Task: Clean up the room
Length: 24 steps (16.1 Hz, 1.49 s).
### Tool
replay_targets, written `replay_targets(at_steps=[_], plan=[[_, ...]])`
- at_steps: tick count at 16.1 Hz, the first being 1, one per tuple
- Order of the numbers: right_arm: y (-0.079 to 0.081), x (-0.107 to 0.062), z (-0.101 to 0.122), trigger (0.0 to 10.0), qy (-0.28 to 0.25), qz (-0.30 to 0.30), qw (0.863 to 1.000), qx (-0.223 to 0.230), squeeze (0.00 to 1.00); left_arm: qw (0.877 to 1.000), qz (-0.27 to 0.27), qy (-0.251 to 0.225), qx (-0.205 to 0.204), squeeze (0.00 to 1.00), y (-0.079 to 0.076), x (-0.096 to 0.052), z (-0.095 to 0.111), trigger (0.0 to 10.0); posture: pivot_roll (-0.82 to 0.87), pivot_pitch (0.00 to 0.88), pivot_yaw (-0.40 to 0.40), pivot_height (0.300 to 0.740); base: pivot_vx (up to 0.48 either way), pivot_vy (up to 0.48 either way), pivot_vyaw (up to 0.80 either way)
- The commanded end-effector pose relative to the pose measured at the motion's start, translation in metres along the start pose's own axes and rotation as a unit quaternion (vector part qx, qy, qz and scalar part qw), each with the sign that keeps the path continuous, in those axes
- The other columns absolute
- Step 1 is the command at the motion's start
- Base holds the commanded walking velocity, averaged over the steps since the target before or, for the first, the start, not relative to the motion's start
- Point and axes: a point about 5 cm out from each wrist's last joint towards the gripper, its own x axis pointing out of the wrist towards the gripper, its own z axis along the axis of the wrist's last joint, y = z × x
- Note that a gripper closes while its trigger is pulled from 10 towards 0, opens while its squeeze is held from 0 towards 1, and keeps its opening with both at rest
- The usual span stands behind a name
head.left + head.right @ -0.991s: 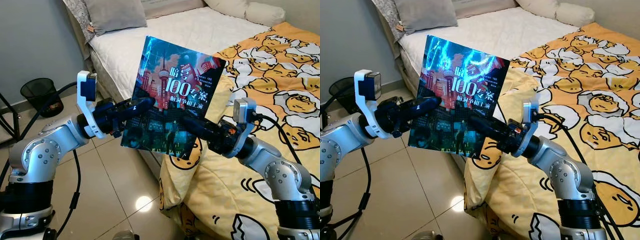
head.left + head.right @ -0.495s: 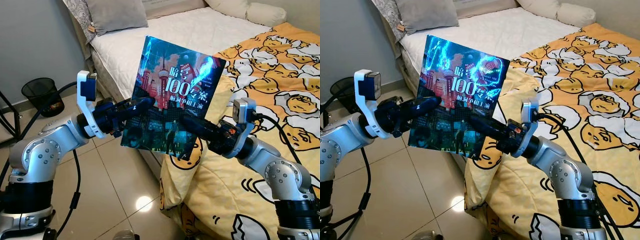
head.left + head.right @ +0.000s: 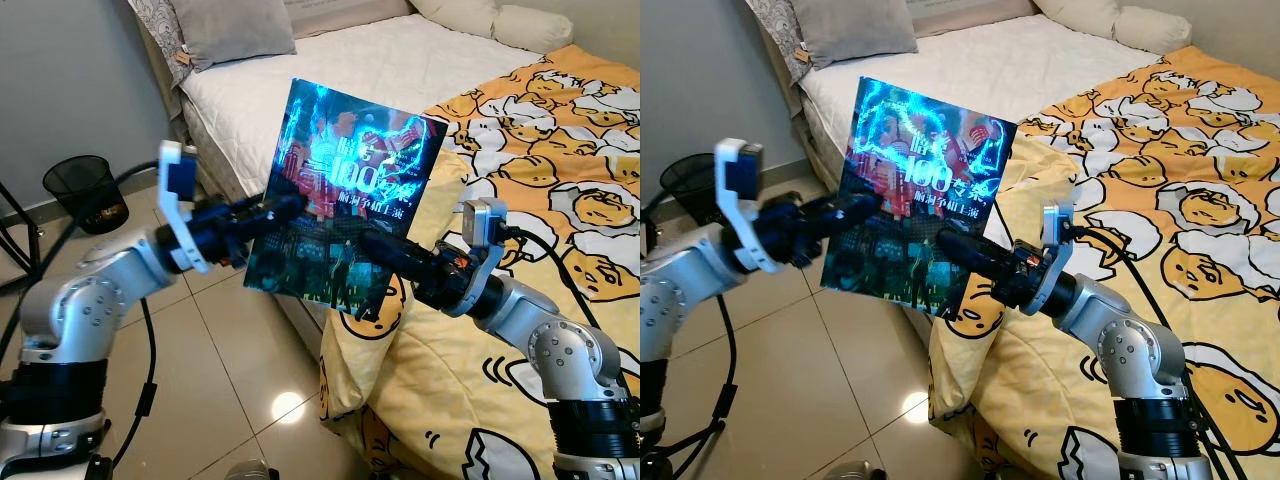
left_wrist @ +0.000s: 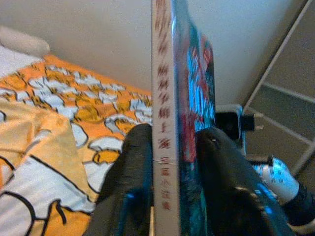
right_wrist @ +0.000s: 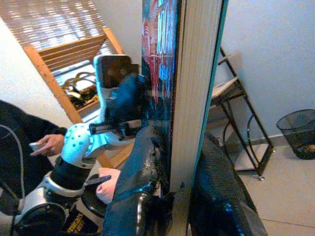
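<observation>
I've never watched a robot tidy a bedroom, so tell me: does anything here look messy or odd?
Yes. The yellow egg-print duvet is rumpled and slides off the bed's edge toward the tiled floor. The book is held tilted in mid-air, pinched by the left claw and right claw at once.

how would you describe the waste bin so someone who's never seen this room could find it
Start at the bed with its yellow egg-print quilt, then look across the tiled floor toward the grey wall on the robot's left. The waste bin stands there: a small black wire-mesh basket, the only dark, see-through container on the floor.
</observation>
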Motion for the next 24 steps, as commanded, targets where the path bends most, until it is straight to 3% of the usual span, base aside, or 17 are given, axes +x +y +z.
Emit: replay_targets(at_steps=[1, 5, 7, 10, 11, 13, 15, 16, 17, 18, 19, 20, 23, 24], plan=[[0.0, -0.005, 0.008, 0.0, -0.028, -0.008, 0.999, -0.013, 0.0, 0.999, 0.001, -0.038, 0.007, 1.0, 0.0, -0.004, 0.015, 10.0, -0.04, 0.0, 0.034, 0.74, 0.0, 0.0, 0.0], [-0.004, -0.023, 0.005, 0.0, -0.051, -0.062, 0.997, -0.019, 0.0, 0.997, 0.047, -0.055, 0.025, 1.0, 0.005, -0.016, 0.02, 10.0, -0.03, 0.0, 0.024, 0.74, 0.0, 0.0, 0.0], [-0.01, -0.044, 0.002, 0.0, -0.084, -0.149, 0.985, -0.036, 0.0, 0.982, 0.161, -0.043, 0.09, 1.0, 0.015, -0.028, 0.019, 10.0, -0.03, 0.0, 0.028, 0.74, 0.0, 0.0, 0.0], [-0.025, -0.052, -0.006, 0.4, -0.064, -0.254, 0.962, -0.075, 0.0, 0.953, 0.26, -0.02, 0.151, 1.0, 0.024, -0.03, 0.01, 10.0, -0.05, 0.0, 0.039, 0.74, 0.0, 0.0, 0.0], [-0.038, -0.053, -0.012, 0.0, -0.064, -0.328, 0.939, -0.078, 0.0, 0.93, 0.326, -0.011, 0.17, 1.0, 0.03, -0.029, 0.0, 10.0, -0.06, 0.0, 0.033, 0.74, 0.0, 0.0, 0.0], [-0.052, -0.05, -0.018, 0.0, -0.084, -0.421, 0.898, -0.093, 0.0, 0.914, 0.369, 0.012, 0.168, 1.0, 0.035, -0.028, -0.022, 10.0, -0.06, 0.0, 0.029, 0.74, 0.0, 0.0, 0.0], [-0.058, -0.051, -0.025, 0.0, -0.065, -0.471, 0.872, -0.115, 0.0, 0.898, 0.383, 0.07, 0.202, 1.0, 0.034, -0.028, -0.04, 10.0, -0.06, 0.0, 0.021, 0.74, 0.0, 0.0, 0.0], [-0.064, -0.053, -0.035, 1.7, -0.033, -0.53, 0.835, -0.146, 0.0, 0.881, 0.404, 0.111, 0.219, 1.0, 0.033, -0.032, -0.062, 10.0, -0.05, 0.0, 0.009, 0.74, 0.0, 0.0, 0.0], [-0.067, -0.055, -0.041, 10.0, -0.025, -0.565, 0.811, -0.15, 0.0, 0.869, 0.419, 0.127, 0.23, 0.48, 0.033, -0.034, -0.072, 10.0, -0.04, 0.0, -0.002, 0.74, 0.0, 0.0, 0.0], [-0.067, -0.053, -0.042, 10.0, -0.031, -0.567, 0.81, -0.148, 0.0, 0.864, 0.426, 0.132, 0.235, 0.19, 0.033, -0.036, -0.075, 10.0, -0.03, 0.0, -0.013, 0.74, 0.0, 0.0, 0.0], [-0.068, -0.051, -0.043, 10.0, -0.037, -0.57, 0.808, -0.148, 0.0, 0.859, 0.432, 0.135, 0.239, 0.19, 0.033, -0.037, -0.077, 10.0, -0.02, 0.0, -0.014, 0.74, 0.0, 0.0, 0.0], [-0.068, -0.042, -0.043, 10.0, -0.031, -0.571, 0.8, -0.18, 0.0, 0.844, 0.456, 0.143, 0.245, 0.0, 0.033, -0.041, -0.083, 10.0, -0.02, 0.0, -0.02, 0.74, 0.0, 0.0, 0.0], [-0.072, -0.034, -0.041, 10.0, -0.03, -0.591, 0.775, -0.222, 0.0, 0.828, 0.473, 0.15, 0.262, 0.0, 0.034, -0.043, -0.089, 10.0, 0.0, 0.0, -0.04, 0.74, 0.0, 0.0, -0.27], [-0.073, -0.032, -0.041, 10.0, -0.036, -0.59, 0.778, -0.213, 0.0, 0.826, 0.477, 0.145, 0.263, 0.0, 0.035, -0.041, -0.087, 10.0, 0.0, 0.0, -0.039, 0.74, 0.0, 0.0, -0.8]])
